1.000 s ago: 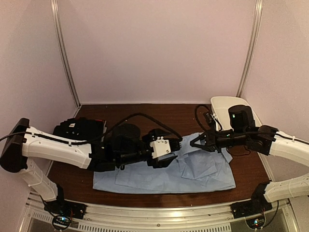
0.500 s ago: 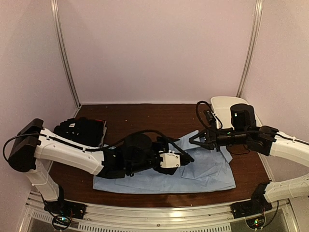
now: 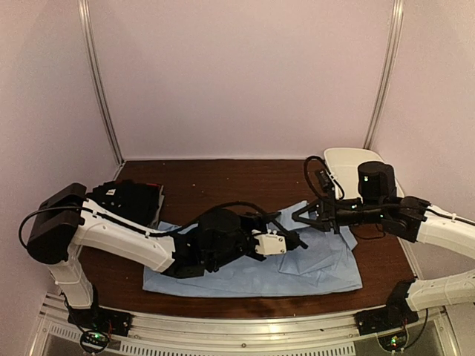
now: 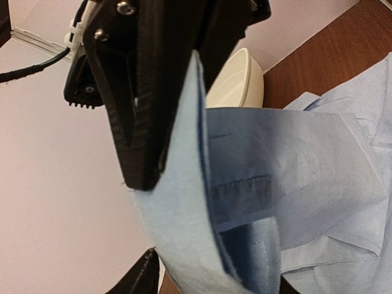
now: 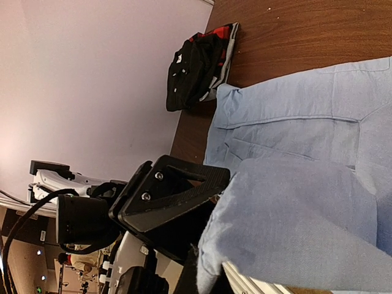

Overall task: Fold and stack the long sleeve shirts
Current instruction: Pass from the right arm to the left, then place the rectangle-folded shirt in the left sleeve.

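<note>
The light blue shirt [image 3: 326, 271] lies spread across the front of the brown table [image 3: 223, 182]. My left gripper [image 3: 295, 241] is over the shirt's middle and closing on a fold of it; in the left wrist view the blue cloth [image 4: 190, 202] hangs between the black fingers [image 4: 138, 135]. My right gripper [image 3: 300, 216] is at the shirt's far edge and shut on a raised flap [image 5: 288, 220]. The black shirt [image 3: 125, 200] with white buttons lies bunched at the back left and also shows in the right wrist view [image 5: 195, 67].
A white oval tub [image 3: 347, 165] stands at the back right, behind my right arm, and shows in the left wrist view [image 4: 236, 79]. Something red [image 5: 222, 38] lies under the black shirt. The two grippers are close together over the shirt.
My left gripper has moved right and lower across the shirt, open, toward the right gripper. The right gripper has hardly moved.
</note>
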Controlling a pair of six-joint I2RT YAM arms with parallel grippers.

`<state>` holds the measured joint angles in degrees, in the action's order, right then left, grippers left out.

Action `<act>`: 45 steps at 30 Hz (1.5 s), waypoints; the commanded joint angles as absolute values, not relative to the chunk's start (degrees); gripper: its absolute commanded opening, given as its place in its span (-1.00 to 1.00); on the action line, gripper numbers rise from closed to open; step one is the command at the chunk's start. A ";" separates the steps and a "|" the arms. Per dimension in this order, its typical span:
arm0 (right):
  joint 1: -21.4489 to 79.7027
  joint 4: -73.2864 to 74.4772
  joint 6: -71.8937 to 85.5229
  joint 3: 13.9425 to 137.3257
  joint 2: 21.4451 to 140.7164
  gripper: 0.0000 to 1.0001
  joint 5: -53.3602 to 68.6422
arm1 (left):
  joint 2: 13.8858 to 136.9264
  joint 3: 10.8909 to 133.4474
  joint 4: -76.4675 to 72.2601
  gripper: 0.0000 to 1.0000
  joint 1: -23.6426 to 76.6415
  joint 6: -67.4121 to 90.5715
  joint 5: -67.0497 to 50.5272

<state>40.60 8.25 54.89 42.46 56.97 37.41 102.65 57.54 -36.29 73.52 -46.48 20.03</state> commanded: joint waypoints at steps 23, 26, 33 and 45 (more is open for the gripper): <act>38.40 28.62 43.59 48.71 52.66 0.26 29.69 | 96.81 57.91 -29.24 -1.00 73.65 -35.71 21.20; 37.53 38.11 40.00 52.63 50.79 0.46 25.46 | 95.98 58.23 -26.09 -1.00 73.65 -33.57 19.84; 35.77 50.74 34.94 61.48 49.29 0.53 13.80 | 94.41 63.00 -13.41 -1.00 73.97 -29.16 8.80; 26.30 48.28 26.74 59.14 56.80 0.53 14.02 | 95.45 74.45 10.38 -1.00 83.79 -27.61 1.10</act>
<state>29.21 49.65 30.33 61.32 55.88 13.50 96.07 71.11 0.38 80.90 -29.39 5.06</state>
